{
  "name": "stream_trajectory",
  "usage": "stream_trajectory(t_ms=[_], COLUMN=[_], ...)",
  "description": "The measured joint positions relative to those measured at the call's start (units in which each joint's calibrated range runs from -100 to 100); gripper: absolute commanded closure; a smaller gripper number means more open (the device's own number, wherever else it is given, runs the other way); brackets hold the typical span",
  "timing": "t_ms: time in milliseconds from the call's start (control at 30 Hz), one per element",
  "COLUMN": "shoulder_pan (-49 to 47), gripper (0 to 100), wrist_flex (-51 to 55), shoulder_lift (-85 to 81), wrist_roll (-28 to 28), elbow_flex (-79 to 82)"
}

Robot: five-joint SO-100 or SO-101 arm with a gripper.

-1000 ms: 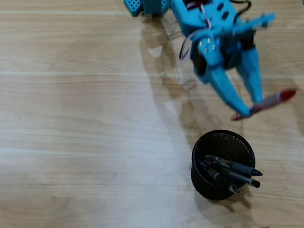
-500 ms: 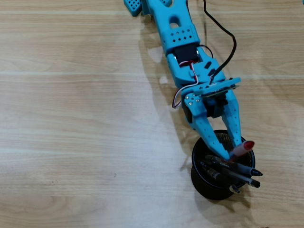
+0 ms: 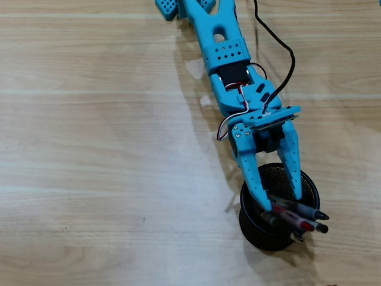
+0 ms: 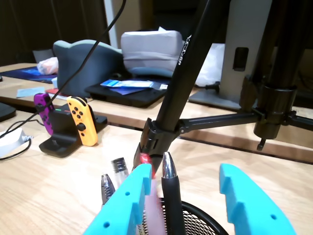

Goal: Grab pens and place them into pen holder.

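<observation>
The black wire-mesh pen holder stands on the wooden table at the lower right of the overhead view. Several pens lean in it with their tips over its right rim, among them a red and clear pen and a dark pen. My blue gripper hangs open right over the cup's mouth. In the wrist view the gripper is open above the holder's rim. A black pen stands between the jaws, touching neither. The red pen shows blurred beside the left finger.
The blue arm reaches down from the top edge, with a black cable beside it. In the wrist view a black tripod stands just behind the cup, and a dock with purple and orange controllers sits at the left.
The gripper carried the red pen from the right of the table over the cup, then opened. The red pen now lies in the holder with the others.
</observation>
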Motion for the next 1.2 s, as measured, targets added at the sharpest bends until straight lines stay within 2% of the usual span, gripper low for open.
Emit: stream_trajectory(t_ms=[233,267,333,400,667,967,1200], shoulder_pan=[-0.3,-0.5,-1.2,-1.4,-1.0,3.5,5.1], gripper=[84,86,98,97,98,98,98], wrist_flex=[0.0,0.0,0.0,0.0,0.0,0.0,0.0], shoulder_lift=[-0.2,-0.8,-4.1,-6.4,-29.6,-56.0,-72.7], wrist_roll=[0.0,0.0,0.0,0.0,0.7,9.8,20.6], elbow_flex=[0.8,1.9,6.8,9.2,42.3,72.1,92.9])
